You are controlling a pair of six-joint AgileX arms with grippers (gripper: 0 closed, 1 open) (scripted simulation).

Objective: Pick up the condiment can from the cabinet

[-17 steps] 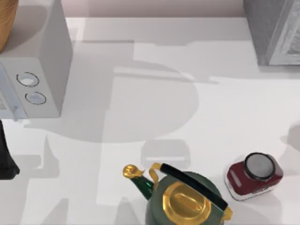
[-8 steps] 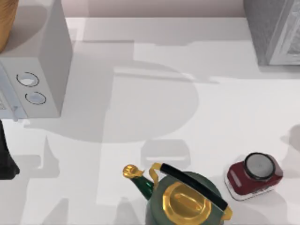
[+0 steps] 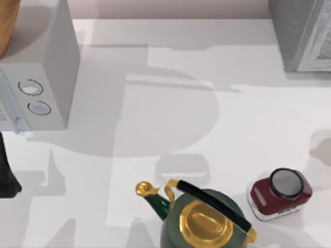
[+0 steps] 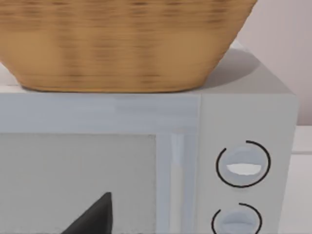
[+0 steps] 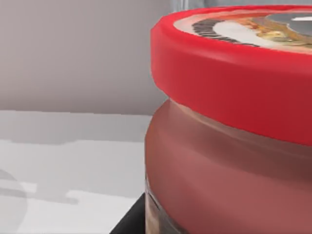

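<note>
The condiment can (image 5: pixel 229 126) stands very close in the right wrist view, upright, with a bright red rim, a dark patterned top and an orange-red side. A dark fingertip (image 5: pixel 130 223) of my right gripper lies against its base, and the gripper looks shut on the can. Behind the can I see the white table and the back wall. My left arm (image 3: pixel 6 178) stays parked at the table's left edge, in front of the microwave.
A white microwave (image 3: pixel 41 77) with a wicker basket (image 4: pixel 122 44) on top stands at the back left. The grey cabinet (image 3: pixel 305 33) is at the back right. A green and gold kettle (image 3: pixel 204 219) and a squat dark red jar (image 3: pixel 279 194) stand near the front edge.
The soft shadow at the table's right edge has grown and shifted inward above the jar. The kettle, the jar and the left arm have not moved.
</note>
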